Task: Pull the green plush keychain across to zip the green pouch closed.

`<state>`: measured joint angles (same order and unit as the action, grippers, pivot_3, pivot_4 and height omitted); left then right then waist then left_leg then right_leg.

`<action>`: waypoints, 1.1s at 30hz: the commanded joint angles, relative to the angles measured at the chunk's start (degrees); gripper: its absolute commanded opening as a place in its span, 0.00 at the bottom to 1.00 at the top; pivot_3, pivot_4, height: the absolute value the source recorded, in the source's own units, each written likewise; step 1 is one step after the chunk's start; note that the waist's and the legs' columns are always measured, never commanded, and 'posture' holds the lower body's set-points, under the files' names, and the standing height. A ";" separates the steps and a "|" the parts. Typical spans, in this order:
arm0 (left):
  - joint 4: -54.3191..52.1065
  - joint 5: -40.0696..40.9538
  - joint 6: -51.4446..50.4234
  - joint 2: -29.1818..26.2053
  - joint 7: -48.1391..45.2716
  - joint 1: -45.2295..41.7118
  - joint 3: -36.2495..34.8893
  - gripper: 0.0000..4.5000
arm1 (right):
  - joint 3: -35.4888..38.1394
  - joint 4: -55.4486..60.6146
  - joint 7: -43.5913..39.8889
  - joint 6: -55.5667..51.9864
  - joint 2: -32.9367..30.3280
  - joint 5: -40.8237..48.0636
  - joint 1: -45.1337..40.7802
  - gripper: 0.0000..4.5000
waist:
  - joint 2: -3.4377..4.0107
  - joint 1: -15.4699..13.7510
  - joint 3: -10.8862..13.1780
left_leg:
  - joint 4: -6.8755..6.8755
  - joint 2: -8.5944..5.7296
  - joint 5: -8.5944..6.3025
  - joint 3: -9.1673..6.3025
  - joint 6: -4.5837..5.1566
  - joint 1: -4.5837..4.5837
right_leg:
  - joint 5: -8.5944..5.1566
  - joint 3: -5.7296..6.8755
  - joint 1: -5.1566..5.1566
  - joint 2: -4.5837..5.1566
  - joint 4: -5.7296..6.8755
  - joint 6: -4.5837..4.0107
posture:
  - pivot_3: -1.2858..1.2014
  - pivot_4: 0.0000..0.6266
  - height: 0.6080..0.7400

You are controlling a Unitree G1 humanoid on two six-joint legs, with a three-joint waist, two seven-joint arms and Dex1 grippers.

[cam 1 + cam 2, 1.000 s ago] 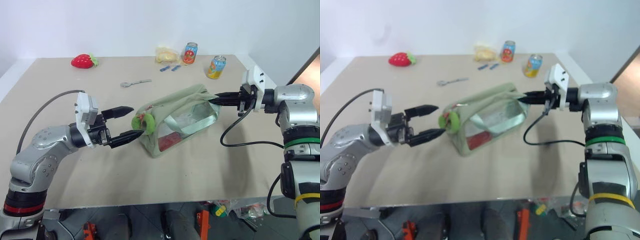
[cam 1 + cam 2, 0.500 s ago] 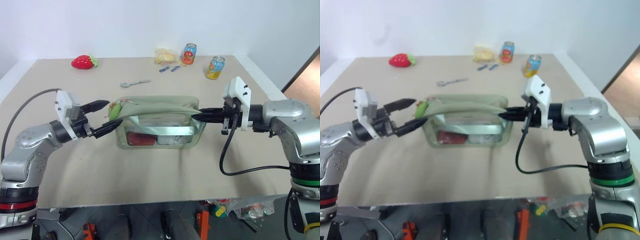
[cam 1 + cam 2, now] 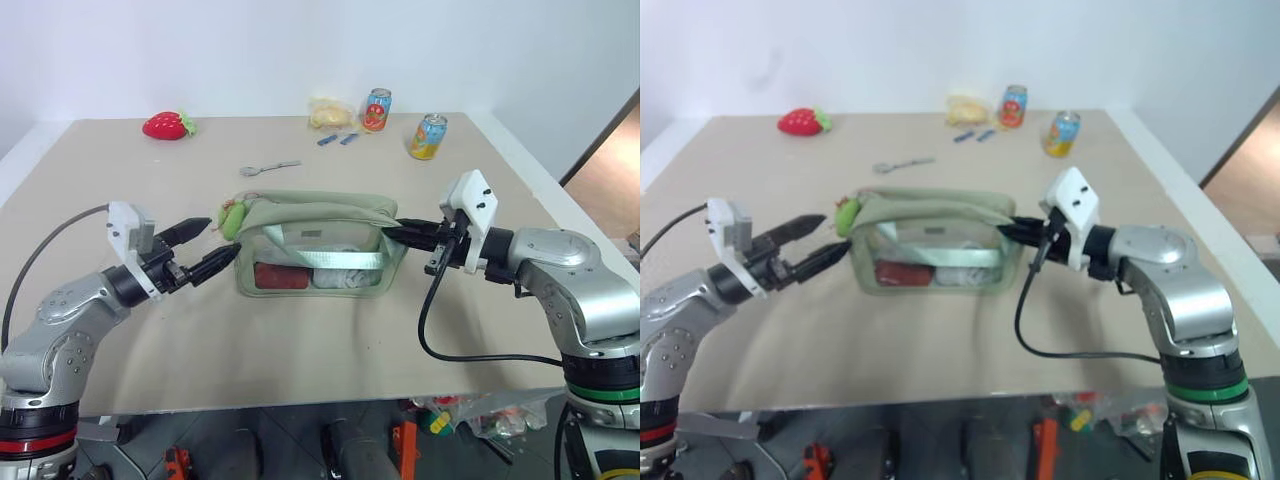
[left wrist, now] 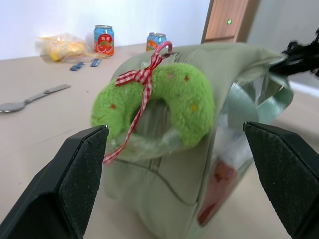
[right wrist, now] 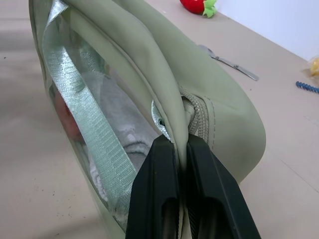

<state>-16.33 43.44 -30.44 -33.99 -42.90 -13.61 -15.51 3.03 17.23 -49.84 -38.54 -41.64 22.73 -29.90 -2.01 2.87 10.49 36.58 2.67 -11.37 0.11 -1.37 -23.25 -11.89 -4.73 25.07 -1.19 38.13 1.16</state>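
Observation:
The green pouch (image 3: pixel 315 245) lies crosswise in the middle of the table, with red and white items visible through its clear side. The green plush keychain (image 4: pixel 164 99), with a red-and-white bow, hangs at the pouch's left end (image 3: pixel 232 218). My left gripper (image 3: pixel 222 237) is open, its fingers (image 4: pixel 79 184) spread level with the keychain, which sits just beyond the tips and is not gripped. My right gripper (image 3: pixel 390 233) is shut on the fabric at the pouch's right end, pinching a fold (image 5: pixel 179 144) beside the webbing strap.
At the back of the table are a red plush strawberry (image 3: pixel 167 124), a spoon (image 3: pixel 270 167), two drink cans (image 3: pixel 377 108) (image 3: pixel 430 135), a yellow packet (image 3: pixel 330 113) and small blue items (image 3: pixel 340 138). The table's front edge (image 3: pixel 300 405) runs below both arms.
The pouch has swung from a slant to lie crosswise, drawn by the right gripper, which came toward the front and leftward while holding its end. The left gripper drew left, staying open.

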 commanded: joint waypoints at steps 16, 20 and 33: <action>6.00 4.12 -3.32 1.59 1.53 -3.40 -1.40 0.13 | -1.59 5.05 2.45 1.07 1.37 0.82 2.16 0.00 | -0.01 0.46 -0.01 | -0.04 0.06 0.01 -0.04 0.01 0.04 | 0.00 -0.03 0.00 -0.14 0.00 -0.03 | 0.52 0.24 1.00; 6.55 2.53 -2.34 1.71 -0.09 -3.78 0.19 0.01 | -1.18 5.87 2.68 0.64 0.99 1.10 2.44 0.00 | -0.01 0.50 -0.01 | -0.04 0.06 0.01 -0.04 0.01 0.04 | 0.02 -0.03 0.01 -0.15 0.00 -0.05 | 0.52 0.24 1.00; 3.33 4.01 -5.44 0.39 -3.89 -23.10 6.87 0.01 | -1.64 5.27 1.59 1.47 -0.01 0.65 2.47 0.00 | -0.13 0.57 0.03 | -0.05 0.03 0.01 -0.04 0.00 0.01 | 0.02 -0.13 -0.03 -0.18 -0.05 -0.04 | 0.52 0.24 1.00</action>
<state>-12.40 48.41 -36.34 -34.31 -45.34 -36.11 -11.02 2.23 21.14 -47.56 -37.34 -41.22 22.93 -27.48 -2.13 3.44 10.52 36.51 2.68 -11.37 0.10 -1.37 -23.22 -11.87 -4.89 25.03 -1.37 38.07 1.12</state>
